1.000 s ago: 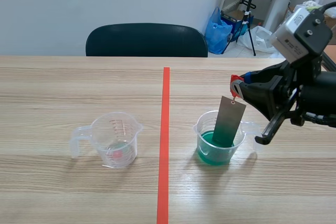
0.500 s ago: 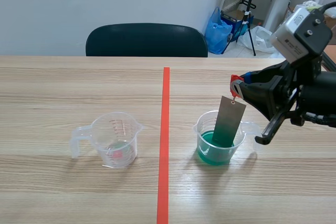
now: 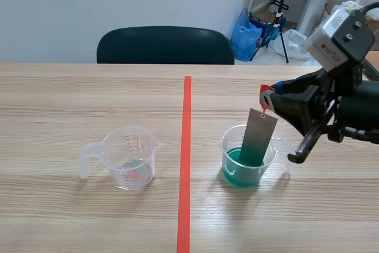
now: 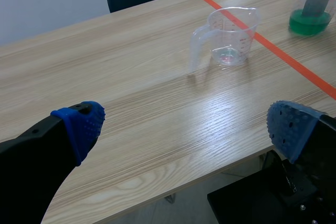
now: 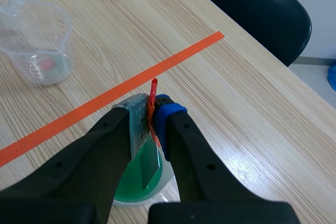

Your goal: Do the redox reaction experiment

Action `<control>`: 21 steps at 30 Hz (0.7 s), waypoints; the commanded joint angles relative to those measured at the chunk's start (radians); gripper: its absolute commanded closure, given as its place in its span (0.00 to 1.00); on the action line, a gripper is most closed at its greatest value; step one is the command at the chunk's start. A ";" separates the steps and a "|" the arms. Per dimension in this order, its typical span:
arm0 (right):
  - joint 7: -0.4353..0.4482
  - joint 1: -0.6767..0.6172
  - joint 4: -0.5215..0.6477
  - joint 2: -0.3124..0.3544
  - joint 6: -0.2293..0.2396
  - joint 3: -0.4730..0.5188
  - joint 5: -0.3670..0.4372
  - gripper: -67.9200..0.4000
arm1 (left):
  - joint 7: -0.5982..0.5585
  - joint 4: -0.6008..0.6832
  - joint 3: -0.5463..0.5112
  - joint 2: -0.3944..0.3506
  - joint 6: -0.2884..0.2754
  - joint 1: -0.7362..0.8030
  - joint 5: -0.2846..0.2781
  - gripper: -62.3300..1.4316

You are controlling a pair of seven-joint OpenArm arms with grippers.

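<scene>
A grey metal plate (image 3: 259,137) hangs tilted from a red string (image 5: 153,95), with its lower end dipped in green liquid in a clear beaker (image 3: 247,157) right of the tape line. My right gripper (image 3: 267,96) is just above that beaker, shut on the red string; in the right wrist view the string sits pinched between its fingers (image 5: 152,114), with the plate (image 5: 146,163) below them. A second clear beaker (image 3: 130,157) with a handle, nearly empty, stands left of the line. My left gripper (image 4: 184,127) is open near the table's front edge, well short of this beaker (image 4: 231,35).
An orange tape line (image 3: 186,158) runs down the table's middle between the beakers. A black chair (image 3: 164,44) stands behind the far edge. Bags and a stand (image 3: 278,10) are on the floor at the back right.
</scene>
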 commanded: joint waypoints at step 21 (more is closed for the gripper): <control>-0.149 0.011 0.154 0.004 0.007 0.011 0.088 0.98 | -0.017 0.010 -0.001 0.002 0.002 0.001 -0.006 0.00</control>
